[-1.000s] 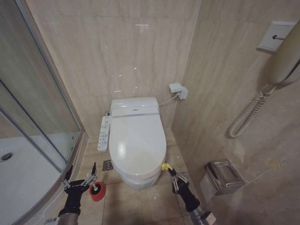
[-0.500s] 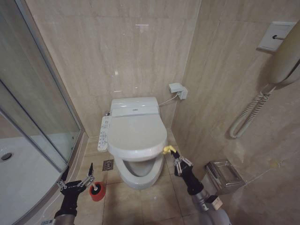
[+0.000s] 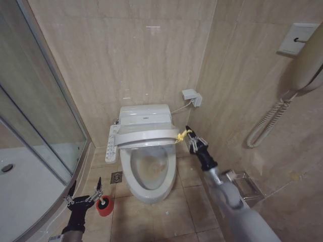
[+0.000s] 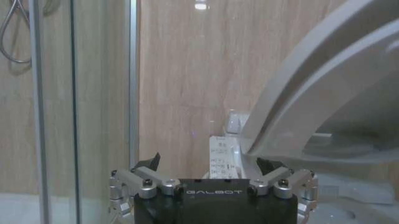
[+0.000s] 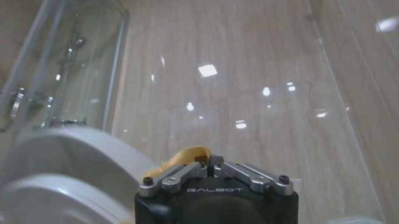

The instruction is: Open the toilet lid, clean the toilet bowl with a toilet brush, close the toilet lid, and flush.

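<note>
The right tool is pinching the small yellow tag at the front edge of the lid, its fingers pressed together on the tag; the right wrist view shows the yellow loop caught right at the fingertips. The lid is about half raised, hinged at the back of the toilet near the wall and tilted over the bowl, whose yellowish inside is open to view. The step in hand looks like opening the lid, with roughly half the swing left.

The lid is a stiff, glossy plastic shell, probably light but slippery, so the tag is the sensible hold: a soft loop gives a grip the smooth rim would not. It likely turns freely on its hinge and may drop back if the tag slips out.

The left tool hangs low over the floor at the toilet's left front, fingers spread and holding nothing. The brush stands in its red cup on the floor just beside that tool, with the control panel along the bowl's left side.
</note>
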